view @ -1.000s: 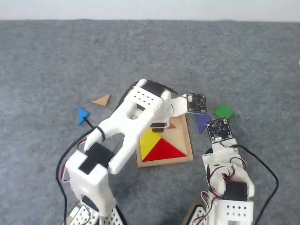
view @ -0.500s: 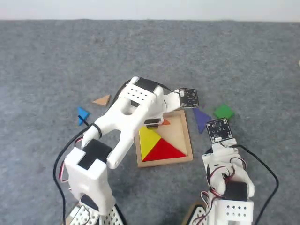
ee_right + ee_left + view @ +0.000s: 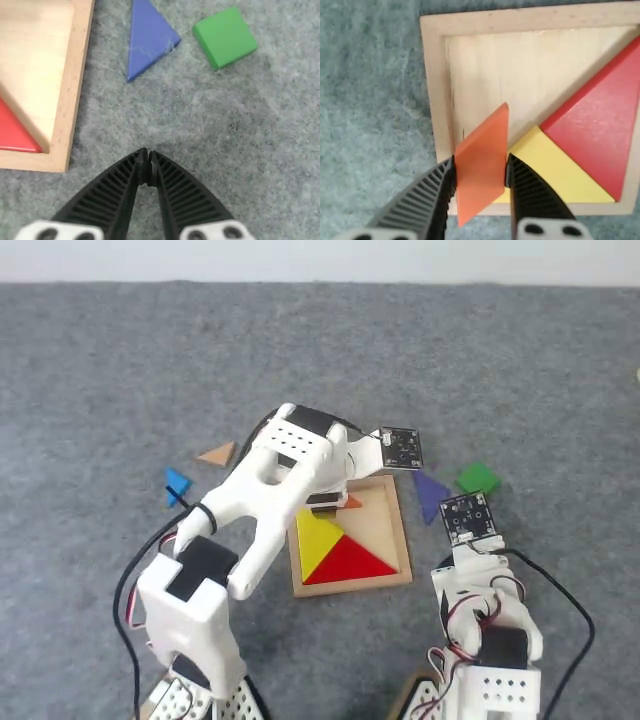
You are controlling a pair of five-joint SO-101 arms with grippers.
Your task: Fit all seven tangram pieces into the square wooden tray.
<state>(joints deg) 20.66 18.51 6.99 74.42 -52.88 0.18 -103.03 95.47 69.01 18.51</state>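
The square wooden tray (image 3: 397,540) lies mid-table and holds a red triangle (image 3: 355,560) and a yellow triangle (image 3: 316,538). My left gripper (image 3: 480,172) is part open around an orange piece (image 3: 481,162), held over the tray's (image 3: 432,85) edge beside the yellow triangle (image 3: 555,167) and red triangle (image 3: 592,125). In the high view the orange piece (image 3: 352,502) peeks out under the left arm. My right gripper (image 3: 147,167) is shut on nothing, near the tray's (image 3: 70,105) outer corner, short of the purple triangle (image 3: 147,35) and green square (image 3: 225,36).
A blue triangle (image 3: 177,484) and a tan triangle (image 3: 218,453) lie on the grey carpet left of the tray. The purple triangle (image 3: 431,494) and green square (image 3: 477,478) lie to its right. The right arm's base (image 3: 485,640) stands at the front right.
The left arm moved slightly to the left with the orange piece over the first half second, then held still. The right arm has not moved.
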